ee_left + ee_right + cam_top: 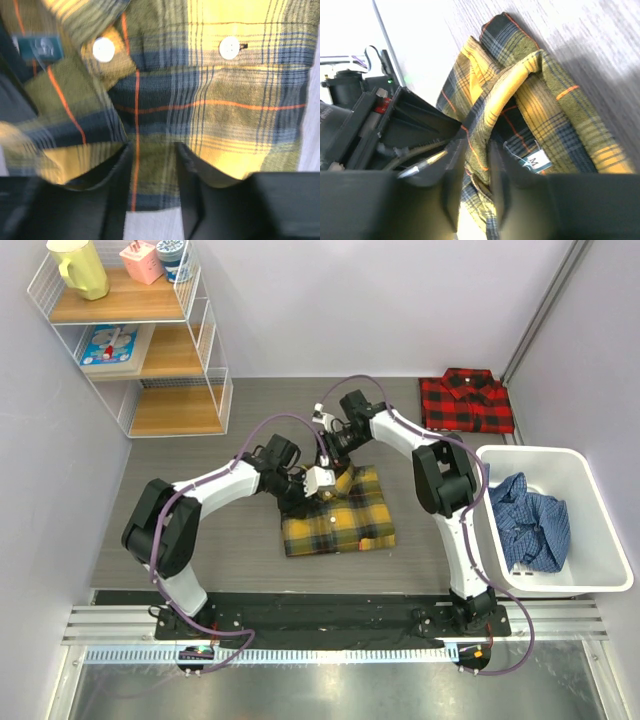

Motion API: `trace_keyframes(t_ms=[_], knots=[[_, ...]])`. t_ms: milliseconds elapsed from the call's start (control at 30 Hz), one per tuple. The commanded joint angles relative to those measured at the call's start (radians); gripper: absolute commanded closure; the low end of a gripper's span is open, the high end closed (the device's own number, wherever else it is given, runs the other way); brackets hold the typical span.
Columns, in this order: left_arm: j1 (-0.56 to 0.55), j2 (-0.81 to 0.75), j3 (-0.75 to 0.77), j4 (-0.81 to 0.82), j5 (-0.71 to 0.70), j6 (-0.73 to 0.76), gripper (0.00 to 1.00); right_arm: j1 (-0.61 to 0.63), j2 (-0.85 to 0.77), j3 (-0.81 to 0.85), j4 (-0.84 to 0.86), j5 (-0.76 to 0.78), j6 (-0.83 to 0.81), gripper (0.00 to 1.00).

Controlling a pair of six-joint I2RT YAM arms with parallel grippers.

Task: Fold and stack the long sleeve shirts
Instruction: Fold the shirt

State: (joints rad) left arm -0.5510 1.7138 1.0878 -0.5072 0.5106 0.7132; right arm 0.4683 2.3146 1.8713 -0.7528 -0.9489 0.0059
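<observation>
Left gripper point(308, 480) and right gripper point(330, 456) meet, fingertips close together, at the collar end of the folded yellow plaid shirt point(340, 520). Its body lies on the near side of the fingers. Red-and-black shirt point(466, 402) lies folded, well apart, beyond and right of the right fingers.

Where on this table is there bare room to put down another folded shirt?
Bare table between the wire shelf and the left arm. Crowded: the shirt's far end, where both arms meet, and between the right arm and white bin.
</observation>
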Motion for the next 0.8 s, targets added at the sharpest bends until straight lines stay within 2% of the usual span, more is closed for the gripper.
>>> trace_keyframes(t_ms=[0, 33, 100, 200, 267, 300, 333, 367, 433, 467, 500, 600, 767], knots=[[0.060, -0.085, 0.027, -0.051, 0.026, -0.140, 0.56, -0.022, -0.069, 0.043, 0.012, 0.025, -0.001, 0.52], [0.104, -0.101, 0.034, -0.062, 0.087, -0.180, 0.53, -0.033, -0.090, 0.070, -0.009, 0.029, -0.029, 0.47], [0.144, -0.147, 0.046, -0.094, 0.144, -0.303, 0.53, -0.075, -0.124, 0.091, -0.063, 0.029, -0.059, 0.31], [0.175, -0.197, 0.046, -0.126, 0.207, -0.426, 0.53, -0.141, -0.214, 0.069, -0.111, -0.004, -0.095, 0.25], [0.174, -0.213, 0.041, -0.134, 0.281, -0.510, 0.52, -0.174, -0.298, 0.017, -0.140, -0.031, -0.122, 0.24], [0.175, -0.217, 0.035, -0.123, 0.314, -0.553, 0.52, -0.184, -0.334, -0.067, -0.144, -0.080, -0.127, 0.24], [0.174, -0.220, 0.024, -0.107, 0.362, -0.666, 0.51, -0.201, -0.365, -0.114, -0.152, -0.097, -0.136, 0.24], [0.171, -0.224, 0.008, -0.084, 0.447, -0.708, 0.50, -0.204, -0.429, -0.165, -0.178, -0.114, -0.151, 0.24], [0.142, -0.233, -0.051, 0.011, 0.508, -0.866, 0.50, -0.198, -0.481, -0.329, -0.210, -0.181, -0.199, 0.24], [0.125, -0.237, -0.071, 0.036, 0.529, -0.889, 0.50, -0.192, -0.507, -0.387, -0.212, -0.204, -0.201, 0.24], [0.088, -0.238, -0.107, 0.050, 0.522, -0.905, 0.50, -0.188, -0.538, -0.488, -0.215, -0.220, -0.210, 0.25], [0.066, -0.201, -0.169, 0.097, 0.513, -0.974, 0.51, -0.162, -0.557, -0.630, -0.227, -0.219, -0.294, 0.26], [0.146, -0.036, -0.180, 0.187, 0.447, -1.052, 0.54, -0.161, -0.419, -0.692, -0.211, -0.134, -0.365, 0.30]])
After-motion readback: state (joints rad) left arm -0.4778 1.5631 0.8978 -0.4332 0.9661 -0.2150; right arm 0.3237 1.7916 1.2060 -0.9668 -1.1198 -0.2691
